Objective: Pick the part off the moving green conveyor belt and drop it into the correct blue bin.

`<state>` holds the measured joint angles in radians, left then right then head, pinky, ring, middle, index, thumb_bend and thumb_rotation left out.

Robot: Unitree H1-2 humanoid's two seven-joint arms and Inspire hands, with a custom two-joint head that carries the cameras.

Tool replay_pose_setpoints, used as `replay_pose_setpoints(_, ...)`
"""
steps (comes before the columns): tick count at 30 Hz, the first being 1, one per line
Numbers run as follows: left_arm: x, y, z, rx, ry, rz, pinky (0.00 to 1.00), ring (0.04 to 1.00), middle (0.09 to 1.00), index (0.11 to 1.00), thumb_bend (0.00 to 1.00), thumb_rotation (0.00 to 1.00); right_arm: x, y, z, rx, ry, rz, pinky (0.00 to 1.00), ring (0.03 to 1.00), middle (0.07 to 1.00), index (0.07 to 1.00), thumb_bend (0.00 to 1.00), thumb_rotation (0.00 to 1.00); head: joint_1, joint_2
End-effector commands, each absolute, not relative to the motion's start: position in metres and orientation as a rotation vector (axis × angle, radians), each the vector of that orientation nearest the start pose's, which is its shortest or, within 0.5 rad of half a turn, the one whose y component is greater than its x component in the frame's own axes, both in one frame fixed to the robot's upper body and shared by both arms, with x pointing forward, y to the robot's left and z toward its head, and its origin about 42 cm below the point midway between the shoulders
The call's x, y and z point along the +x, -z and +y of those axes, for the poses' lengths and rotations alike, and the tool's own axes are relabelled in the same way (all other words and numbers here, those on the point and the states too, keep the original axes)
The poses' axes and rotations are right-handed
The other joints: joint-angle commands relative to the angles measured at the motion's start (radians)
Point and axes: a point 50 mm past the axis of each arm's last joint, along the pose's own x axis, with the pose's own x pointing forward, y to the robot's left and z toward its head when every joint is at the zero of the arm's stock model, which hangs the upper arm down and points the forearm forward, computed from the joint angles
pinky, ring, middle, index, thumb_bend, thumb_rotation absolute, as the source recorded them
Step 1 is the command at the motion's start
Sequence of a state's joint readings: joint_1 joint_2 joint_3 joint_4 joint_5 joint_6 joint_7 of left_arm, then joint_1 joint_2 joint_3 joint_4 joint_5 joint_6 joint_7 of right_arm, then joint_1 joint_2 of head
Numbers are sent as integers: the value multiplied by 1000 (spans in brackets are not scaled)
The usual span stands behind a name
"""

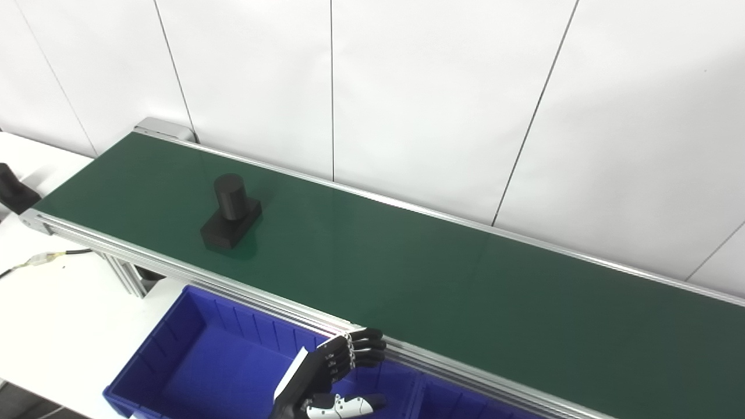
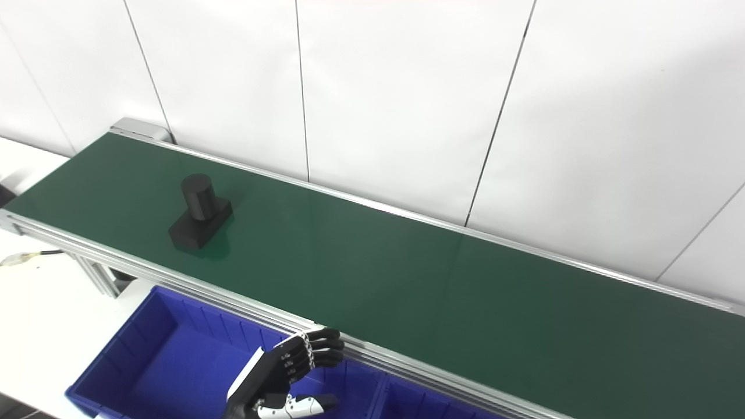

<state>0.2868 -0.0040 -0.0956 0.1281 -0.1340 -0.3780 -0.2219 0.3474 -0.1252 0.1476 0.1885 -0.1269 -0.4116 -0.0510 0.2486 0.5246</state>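
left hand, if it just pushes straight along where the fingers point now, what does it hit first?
Probably the conveyor's aluminium side rail. The left hand hovers over the blue bin, fingers aimed rightward toward the rail and green belt. Depth is unclear; it may clear the rail. The black part is off that line.

Black part [image 1: 231, 212] on belt [image 1: 407, 273]; left hand [image 1: 332, 378] open.

The part [image 1: 230, 213] sits on the belt [image 1: 407, 273], bin [image 1: 174, 349] in front.
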Motion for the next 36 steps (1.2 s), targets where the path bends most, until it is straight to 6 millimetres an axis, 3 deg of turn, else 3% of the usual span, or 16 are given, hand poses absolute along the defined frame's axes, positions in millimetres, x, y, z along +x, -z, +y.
replay_pose_setpoints(1,176,-35,193,-147,191,-43,727,701,741,756,577,0,139,-10,-227,-194,-102,35,647,767,853,895,626,0,-4,1)
replay_pose_setpoints(14,178,-34,201,-183,211,-41,758,723,750,768,505,0,138,-12,-217,-198,-99,21,625,742,829,866,677,0,-97,26)
replay_pose_setpoints(36,180,-38,208,-191,241,-14,751,728,760,777,527,0,141,-18,-205,-198,-97,-5,614,729,814,853,723,0,-240,71)
